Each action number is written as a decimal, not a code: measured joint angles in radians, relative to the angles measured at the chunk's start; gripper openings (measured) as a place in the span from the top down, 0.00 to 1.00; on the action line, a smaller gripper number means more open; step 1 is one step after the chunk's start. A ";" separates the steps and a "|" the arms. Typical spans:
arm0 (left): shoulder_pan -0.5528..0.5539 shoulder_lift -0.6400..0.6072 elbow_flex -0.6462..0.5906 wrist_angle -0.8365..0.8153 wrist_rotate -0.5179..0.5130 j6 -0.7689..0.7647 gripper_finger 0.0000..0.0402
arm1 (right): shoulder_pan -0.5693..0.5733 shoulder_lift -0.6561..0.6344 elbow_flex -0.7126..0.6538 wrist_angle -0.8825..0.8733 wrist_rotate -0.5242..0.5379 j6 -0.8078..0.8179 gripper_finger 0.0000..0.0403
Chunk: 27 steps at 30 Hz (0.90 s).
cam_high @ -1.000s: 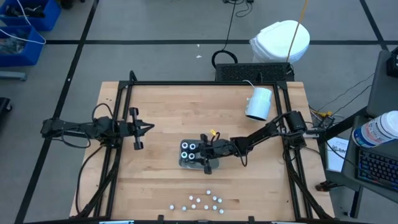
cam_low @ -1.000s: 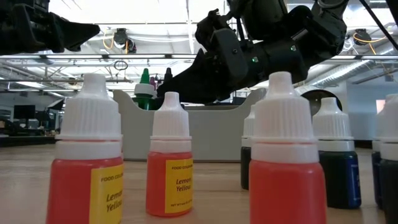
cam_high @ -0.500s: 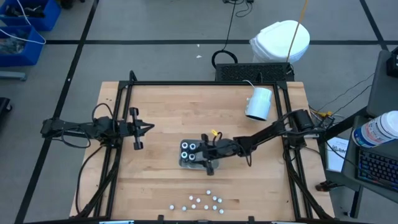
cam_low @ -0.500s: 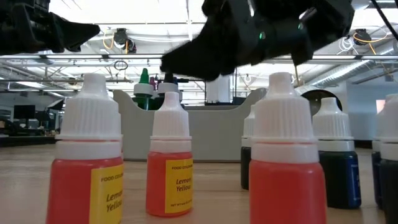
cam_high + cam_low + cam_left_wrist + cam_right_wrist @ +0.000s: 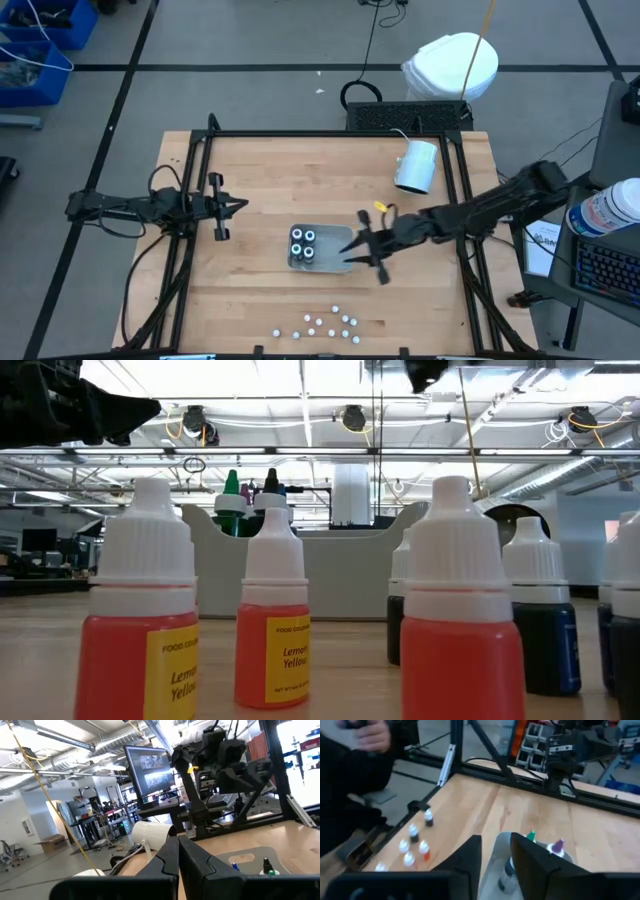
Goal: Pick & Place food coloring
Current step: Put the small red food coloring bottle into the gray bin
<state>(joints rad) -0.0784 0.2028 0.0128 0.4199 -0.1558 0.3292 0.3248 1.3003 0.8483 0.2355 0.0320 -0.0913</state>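
Two fingers of the right pincer (image 5: 362, 250) stood partly apart and empty, beside the grey tray (image 5: 330, 262) holding four food coloring bottles (image 5: 303, 244). A placement looked finished; next likely called for reaching toward the loose bottles (image 5: 325, 325) near the counter (image 5: 280, 180) edge. The left pincer (image 5: 222, 208) waited clenched, well apart

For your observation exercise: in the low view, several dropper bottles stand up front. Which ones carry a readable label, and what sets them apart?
The two orange-filled bottles at the left. Their yellow labels read "Lemon Yellow"; the dark bottles at the right show no readable label.
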 joint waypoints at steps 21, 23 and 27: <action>0.000 0.000 0.000 0.047 0.128 -0.005 0.98 | -0.022 -0.184 -0.527 0.610 0.023 0.078 1.00; -0.002 0.011 0.000 0.051 0.206 -0.041 0.98 | -0.023 -0.184 -0.527 0.603 0.024 0.052 1.00; -0.043 0.061 0.001 0.028 0.387 -0.127 0.98 | -0.022 -0.184 -0.527 0.604 0.023 0.026 0.99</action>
<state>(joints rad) -0.1211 0.2636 0.0135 0.4480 0.2307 0.2022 0.3023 1.1164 0.3214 0.8399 0.0551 -0.0655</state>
